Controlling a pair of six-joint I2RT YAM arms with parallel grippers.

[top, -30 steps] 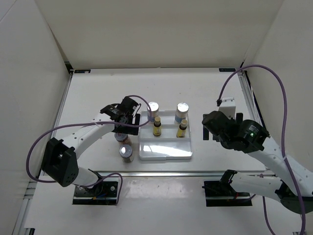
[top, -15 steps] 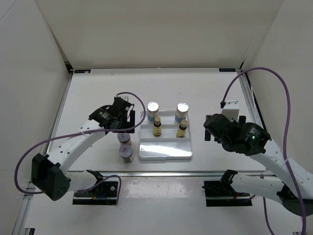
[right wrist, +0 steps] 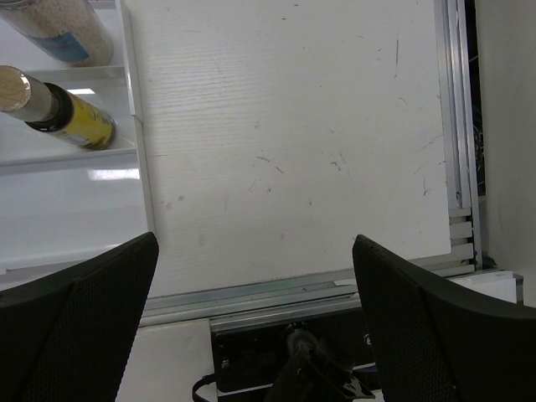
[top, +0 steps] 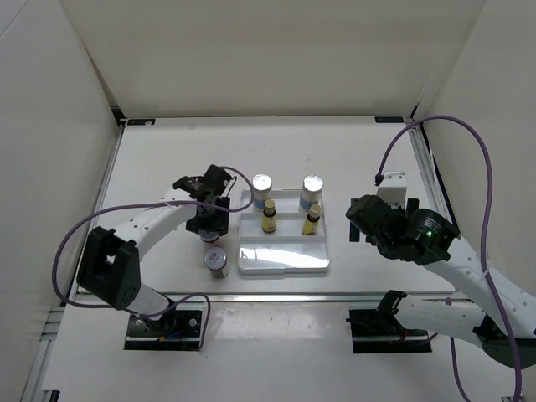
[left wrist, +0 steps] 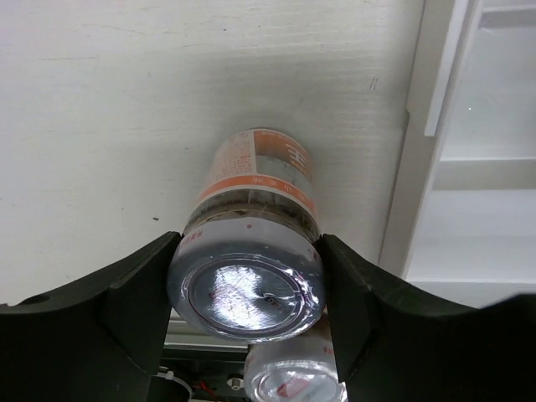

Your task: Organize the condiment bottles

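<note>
The short brownish glass jar (left wrist: 255, 209) has a silver lid and an orange-banded white label. At twelve o'clock in the white plastic tray (top: 283, 261), tall white bottles (top: 263, 194) show silver caps and blue labels; tiny yellow bottles (top: 269, 221) have tan caps.

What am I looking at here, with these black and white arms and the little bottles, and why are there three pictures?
These are two robot arms bolted at the near edge of a table, each ending in a two-finger gripper. One picture looks down from above and behind the arms. The other two come from small cameras on the wrists, so each shows its own black fingers. On the table sits a white tray holding two tall white bottles and two small yellow bottles. The left gripper is shut on a silver-lidded jar standing left of the tray. The other jar stands free, nearer the arm bases. The right gripper is open and holds nothing.
</note>
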